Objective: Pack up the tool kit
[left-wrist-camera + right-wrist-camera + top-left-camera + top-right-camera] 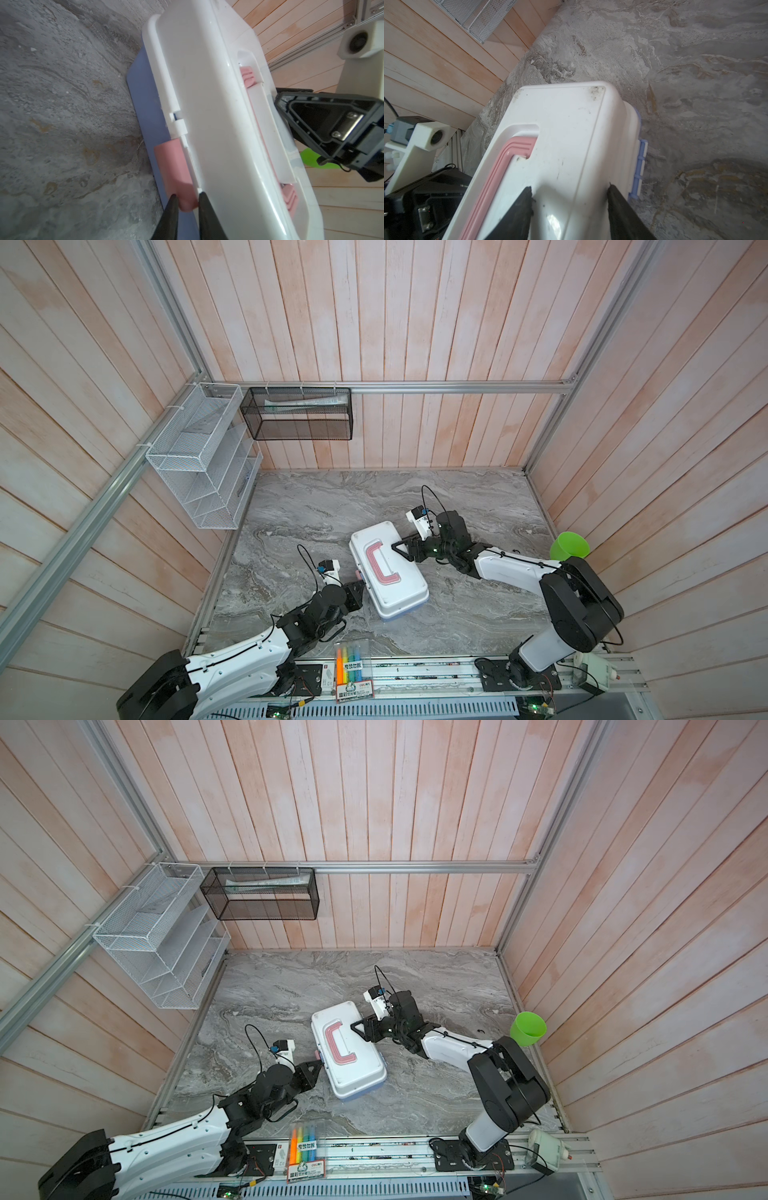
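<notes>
The tool kit (388, 572) (347, 1052) lies closed near the middle of the marble table, white lid up, with its pink C-shaped handle (382, 562) folded flat. The light blue base (145, 116) shows under the lid. My left gripper (187, 197) (360, 581) is at the case's left side, shut on the pink latch (176, 172). My right gripper (570, 187) (397, 549) is open at the case's opposite long edge. One finger rests on the lid top, the other by the blue hinges (640, 164). Screwdrivers, knife and pliers are out of view.
A clear pack of coloured highlighters (352, 668) lies on the front rail. A green cup (569, 545) stands at the table's right edge. A white mesh rack (199, 456) and a black mesh basket (297, 414) hang at the back left.
</notes>
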You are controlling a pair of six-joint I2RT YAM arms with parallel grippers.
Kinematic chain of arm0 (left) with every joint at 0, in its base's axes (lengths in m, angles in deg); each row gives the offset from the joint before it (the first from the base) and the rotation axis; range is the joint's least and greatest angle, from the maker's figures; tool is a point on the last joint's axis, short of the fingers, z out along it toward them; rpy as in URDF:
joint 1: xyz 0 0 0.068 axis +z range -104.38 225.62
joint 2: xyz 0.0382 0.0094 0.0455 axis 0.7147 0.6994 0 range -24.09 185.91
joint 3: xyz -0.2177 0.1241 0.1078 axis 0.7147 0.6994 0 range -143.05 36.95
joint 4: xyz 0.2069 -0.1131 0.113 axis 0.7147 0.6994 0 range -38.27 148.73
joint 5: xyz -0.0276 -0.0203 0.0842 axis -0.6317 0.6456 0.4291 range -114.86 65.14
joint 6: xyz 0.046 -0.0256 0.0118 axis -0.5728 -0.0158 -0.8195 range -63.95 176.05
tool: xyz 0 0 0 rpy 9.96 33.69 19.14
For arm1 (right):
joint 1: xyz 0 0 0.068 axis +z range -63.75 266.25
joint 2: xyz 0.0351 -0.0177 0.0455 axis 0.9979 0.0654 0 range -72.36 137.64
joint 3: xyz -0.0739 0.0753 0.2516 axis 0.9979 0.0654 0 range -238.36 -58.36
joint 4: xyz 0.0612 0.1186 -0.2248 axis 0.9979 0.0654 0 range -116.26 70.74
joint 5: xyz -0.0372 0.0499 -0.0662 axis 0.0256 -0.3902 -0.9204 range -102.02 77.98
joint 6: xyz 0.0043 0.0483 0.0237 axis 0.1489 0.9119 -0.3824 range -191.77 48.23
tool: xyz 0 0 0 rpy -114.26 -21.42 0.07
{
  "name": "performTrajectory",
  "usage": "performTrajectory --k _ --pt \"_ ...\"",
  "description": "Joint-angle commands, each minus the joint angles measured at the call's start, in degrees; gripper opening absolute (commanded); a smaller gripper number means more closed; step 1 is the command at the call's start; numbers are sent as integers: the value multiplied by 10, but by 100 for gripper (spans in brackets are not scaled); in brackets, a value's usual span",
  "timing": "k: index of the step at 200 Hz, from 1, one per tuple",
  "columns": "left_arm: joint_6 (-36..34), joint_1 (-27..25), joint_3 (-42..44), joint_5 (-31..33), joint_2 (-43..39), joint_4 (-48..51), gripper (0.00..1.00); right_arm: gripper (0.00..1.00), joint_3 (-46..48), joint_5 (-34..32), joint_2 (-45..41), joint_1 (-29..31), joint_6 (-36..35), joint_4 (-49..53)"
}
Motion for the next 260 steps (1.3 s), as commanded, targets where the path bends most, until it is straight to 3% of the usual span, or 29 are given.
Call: performTrajectory --k 1,69,118,129,143,161,184,204,230,260 --pt "10 -1 -17 21 2 79 18 54 22 6 32 23 -7 97" --pt "37 0 2 37 -22 172 18 54 18 4 36 23 -9 100" --pt "11 -1 -12 71 38 198 21 54 14 6 37 23 -11 103" --pt "6 -3 -26 80 53 218 27 54 13 6 37 23 -11 103" --pt "13 -15 -46 99 63 260 49 54 10 5 37 23 -12 107" --pt "31 -46 -64 141 41 316 61 54 9 3 34 23 -13 111" --pt "-1 -77 -54 124 -2 297 82 54 10 1 31 23 -15 112" --pt "-23 -81 -37 114 -13 270 88 54 9 2 35 23 -15 111" --pt "-9 -88 -47 113 14 305 89 54 6 2 37 23 -14 115" --pt "-51 -97 -54 134 50 247 92 54 7 1 41 23 -15 109"
